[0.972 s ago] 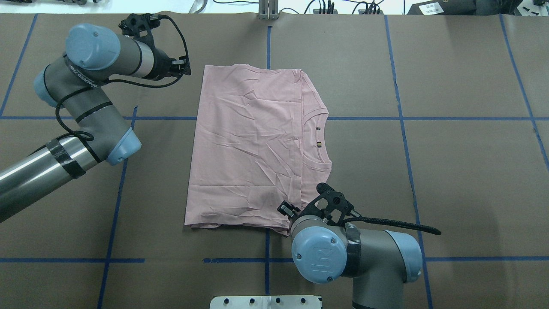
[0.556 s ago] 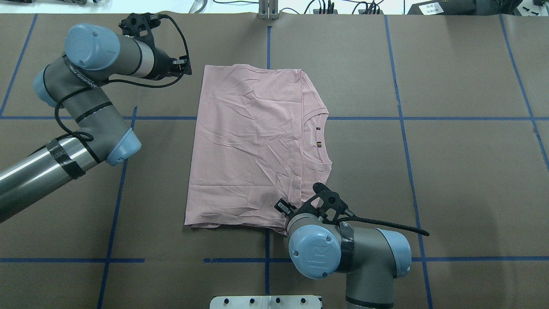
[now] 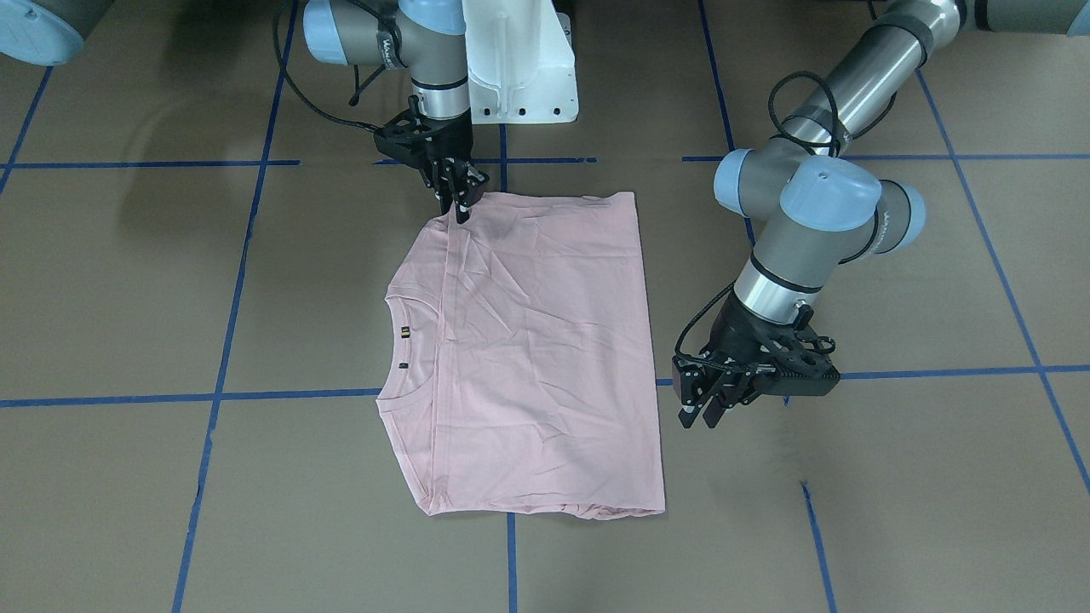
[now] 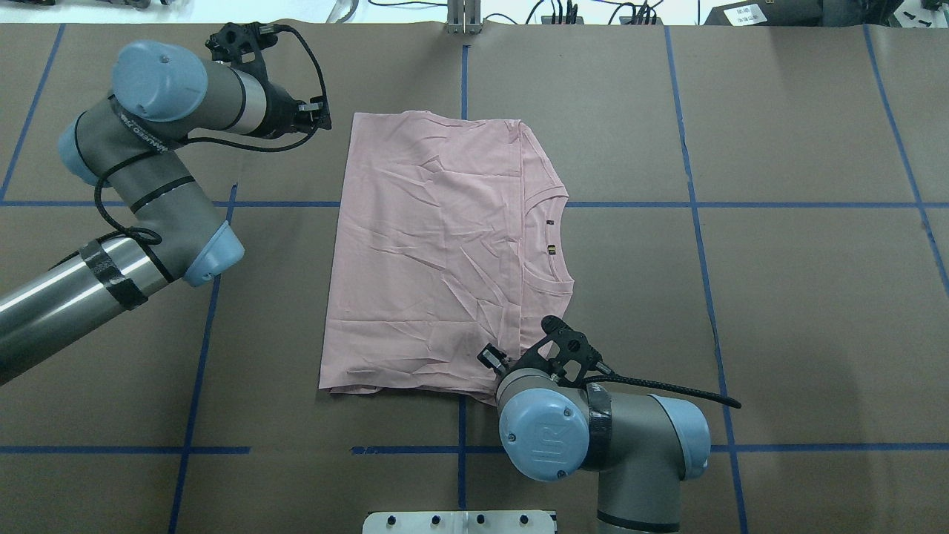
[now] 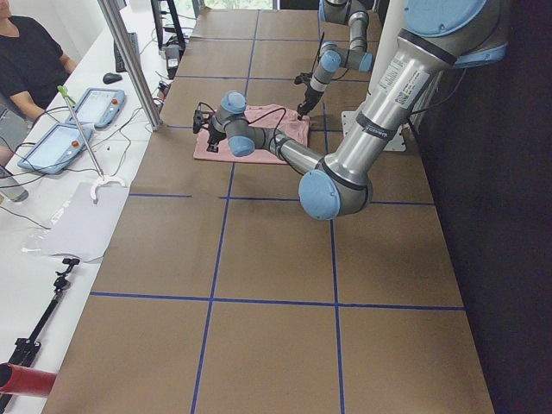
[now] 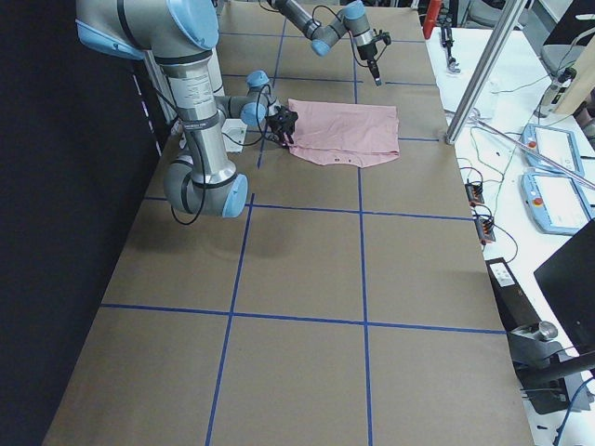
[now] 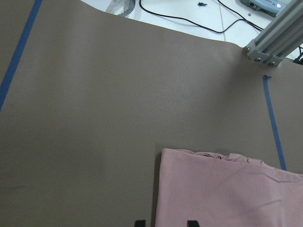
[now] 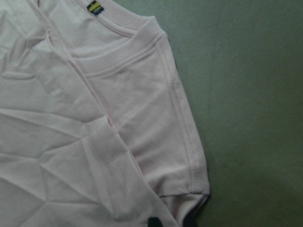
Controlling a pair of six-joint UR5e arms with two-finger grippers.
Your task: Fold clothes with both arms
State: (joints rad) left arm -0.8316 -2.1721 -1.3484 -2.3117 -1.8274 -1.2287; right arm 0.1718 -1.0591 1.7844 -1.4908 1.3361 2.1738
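The pale pink T-shirt (image 4: 437,252) lies flat and folded on the brown table, plain side up, sleeves tucked in, collar toward the robot's right. It also shows in the front view (image 3: 528,340). My left gripper (image 4: 320,115) hovers just off the shirt's far left hem corner. In the left wrist view (image 7: 165,223) its jaws are apart, with the shirt's edge (image 7: 227,189) between the tips. My right gripper (image 3: 460,209) stands on the near shoulder corner. In the right wrist view (image 8: 171,222) its tips are slightly apart, astride that corner (image 8: 94,142).
The white pedestal base (image 3: 519,60) stands at the robot's edge of the table, close to the right gripper. Blue tape lines (image 4: 741,204) grid the table. An aluminium post (image 4: 463,18) and cables sit at the far edge. An operators' bench with tablets (image 5: 78,112) runs beyond.
The right arm's wrist and elbow have shifted a little to the left and toward the shirt's near corner. The left arm and the shirt have hardly moved.
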